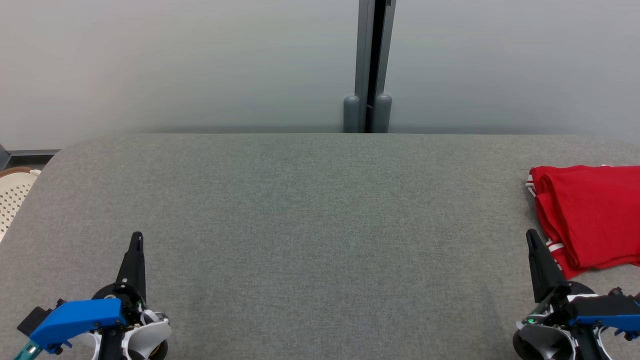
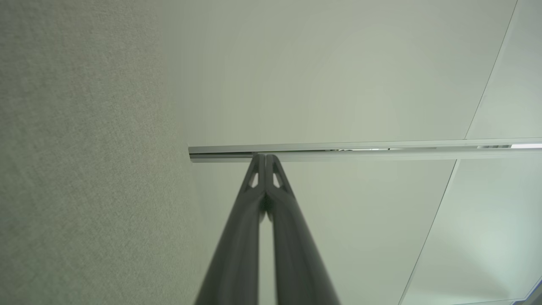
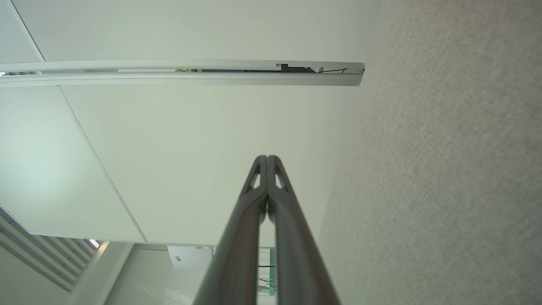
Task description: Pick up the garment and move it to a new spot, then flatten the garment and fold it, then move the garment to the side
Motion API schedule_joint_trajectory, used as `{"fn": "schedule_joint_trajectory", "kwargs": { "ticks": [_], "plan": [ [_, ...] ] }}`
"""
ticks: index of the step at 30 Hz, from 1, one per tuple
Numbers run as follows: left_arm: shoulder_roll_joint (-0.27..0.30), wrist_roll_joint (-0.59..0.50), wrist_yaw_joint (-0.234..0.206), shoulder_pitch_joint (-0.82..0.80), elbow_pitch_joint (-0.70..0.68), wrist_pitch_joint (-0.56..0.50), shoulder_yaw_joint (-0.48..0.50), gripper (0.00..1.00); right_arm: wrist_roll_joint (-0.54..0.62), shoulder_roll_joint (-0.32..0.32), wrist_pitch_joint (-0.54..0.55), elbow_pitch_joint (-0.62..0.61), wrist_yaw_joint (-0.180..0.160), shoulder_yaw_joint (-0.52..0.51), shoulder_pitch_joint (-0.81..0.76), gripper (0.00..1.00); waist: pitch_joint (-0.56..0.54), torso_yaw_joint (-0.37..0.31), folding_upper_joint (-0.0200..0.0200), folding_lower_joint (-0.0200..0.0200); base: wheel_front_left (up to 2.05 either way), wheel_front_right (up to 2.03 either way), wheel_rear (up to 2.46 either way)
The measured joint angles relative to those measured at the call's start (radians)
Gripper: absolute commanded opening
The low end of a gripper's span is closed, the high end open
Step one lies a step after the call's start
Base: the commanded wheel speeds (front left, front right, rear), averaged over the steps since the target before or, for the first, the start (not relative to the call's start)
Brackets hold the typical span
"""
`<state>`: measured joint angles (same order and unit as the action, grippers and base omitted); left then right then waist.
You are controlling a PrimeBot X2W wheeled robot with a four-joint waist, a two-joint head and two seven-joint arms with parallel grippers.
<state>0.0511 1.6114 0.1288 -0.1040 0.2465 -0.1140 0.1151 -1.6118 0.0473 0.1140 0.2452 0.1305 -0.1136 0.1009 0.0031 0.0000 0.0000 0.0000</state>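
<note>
A red garment (image 1: 590, 215) with white trim lies folded at the right edge of the grey table (image 1: 310, 225), partly cut off by the head view's border. My right gripper (image 1: 531, 235) is shut and empty at the lower right, its tip just left of the garment's front corner. At the lower left my left gripper (image 1: 137, 237) is shut and empty, far from the garment. In the left wrist view the fingertips (image 2: 266, 157) meet against a pale wall. The right wrist view shows its fingertips (image 3: 267, 159) pressed together too.
Behind the table stands a pale wall with a grey vertical post (image 1: 369, 65). A white perforated basket (image 1: 12, 197) sits beyond the table's left edge. The table surface shows as a grey felt band in the left wrist view (image 2: 84, 169) and the right wrist view (image 3: 444, 169).
</note>
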Motion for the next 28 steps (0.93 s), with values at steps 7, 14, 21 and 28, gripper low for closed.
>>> {"fn": "schedule_joint_trajectory", "kwargs": {
  "ticks": [7, 14, 21, 28],
  "plan": [
    [0.0, 0.0, 0.0, 0.0, 0.0, 0.0, 0.0, 0.0, 0.0, 0.0, 0.0, 0.0, 0.0, 0.0, 0.0, 0.0, 0.0, 0.0, 0.0, 0.0, 0.0, 0.0, 0.0],
    [0.0, 0.0, 0.0, 0.0, 0.0, 0.0, 0.0, 0.0, 0.0, 0.0, 0.0, 0.0, 0.0, 0.0, 0.0, 0.0, 0.0, 0.0, 0.0001, 0.0, 0.0, 0.0, 0.0],
    [0.0, 0.0, 0.0, 0.0, 0.0, 0.0, 0.0, 0.0, 0.0, 0.0, 0.0, 0.0, 0.0, 0.0, 0.0, 0.0, 0.0, 0.0, 0.0, 0.0, 0.0, 0.0, 0.0],
    [0.0, 0.0, 0.0, 0.0, 0.0, 0.0, 0.0, 0.0, 0.0, 0.0, 0.0, 0.0, 0.0, 0.0, 0.0, 0.0, 0.0, 0.0, 0.0, 0.0, 0.0, 0.0, 0.0]
  ]
}}
